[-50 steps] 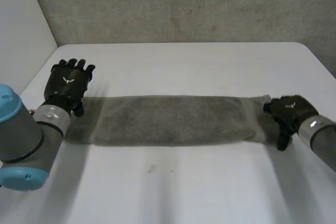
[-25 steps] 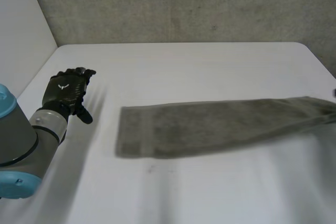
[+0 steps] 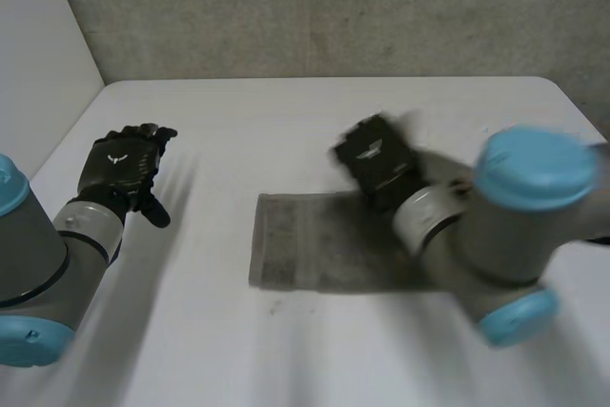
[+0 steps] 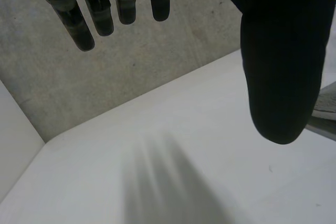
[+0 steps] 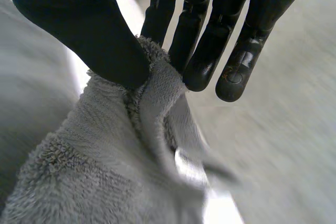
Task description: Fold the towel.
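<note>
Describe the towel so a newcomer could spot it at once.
Start at the white table. Near its middle lies a grey towel, one end pinched by the right hand. Unlike the smooth table and the black hand, it is soft and fuzzy.

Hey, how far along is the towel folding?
Done, apparently: the towel lies on the table as a narrow band, suggesting a lengthwise fold is made. In hand: the right hand pinches a towel edge between thumb and fingers above the flat part, so the crosswise fold looks half made. Left: lay that edge down at the band's free end and let go. The left hand is open, off the towel.
</note>
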